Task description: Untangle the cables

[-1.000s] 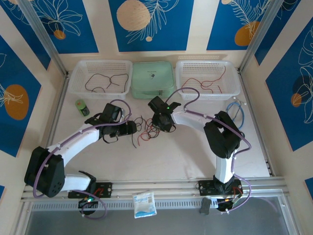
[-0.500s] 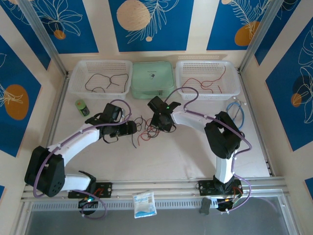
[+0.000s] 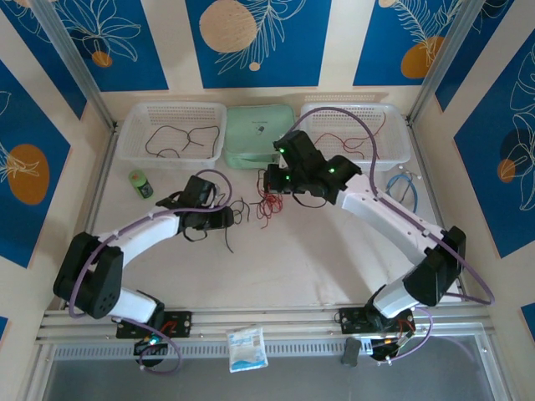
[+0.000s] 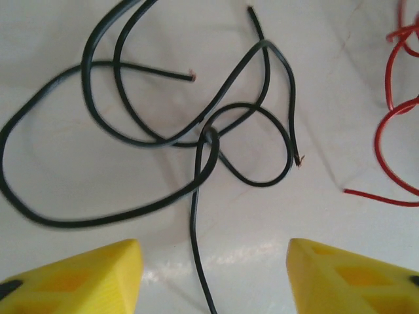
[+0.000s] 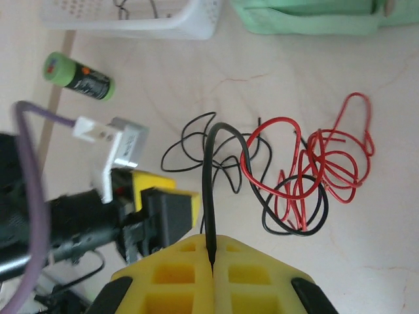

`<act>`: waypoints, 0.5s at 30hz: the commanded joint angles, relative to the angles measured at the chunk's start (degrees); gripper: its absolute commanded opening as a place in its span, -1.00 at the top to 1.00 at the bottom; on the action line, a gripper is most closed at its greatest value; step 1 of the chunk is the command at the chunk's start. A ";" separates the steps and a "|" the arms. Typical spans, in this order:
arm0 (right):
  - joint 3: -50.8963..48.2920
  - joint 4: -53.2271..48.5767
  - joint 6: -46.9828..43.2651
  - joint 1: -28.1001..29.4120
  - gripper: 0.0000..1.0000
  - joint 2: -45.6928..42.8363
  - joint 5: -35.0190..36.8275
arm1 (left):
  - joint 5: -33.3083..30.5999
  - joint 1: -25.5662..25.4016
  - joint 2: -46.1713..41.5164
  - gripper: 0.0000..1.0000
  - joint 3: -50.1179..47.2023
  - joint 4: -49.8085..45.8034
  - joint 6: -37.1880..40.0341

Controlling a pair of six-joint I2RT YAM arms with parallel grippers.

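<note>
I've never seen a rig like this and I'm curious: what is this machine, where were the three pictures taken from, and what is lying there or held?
These are two robot arms bolted to a table. One picture looks down from above; the other two come from a camera on each wrist, so the yellow blocks are that arm's own fingers. On the table lie thin black cables and red cables, partly tangled, with white baskets and a green box at the far edge. The right end effector is shut on one black cable. The left end effector stands open above the black cables, gripping nothing.
</note>
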 commanded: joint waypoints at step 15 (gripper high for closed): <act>8.07 1.29 -5.06 -7.05 1.00 -6.30 -22.60 | 0.29 -5.07 -14.57 0.07 -4.53 7.10 11.34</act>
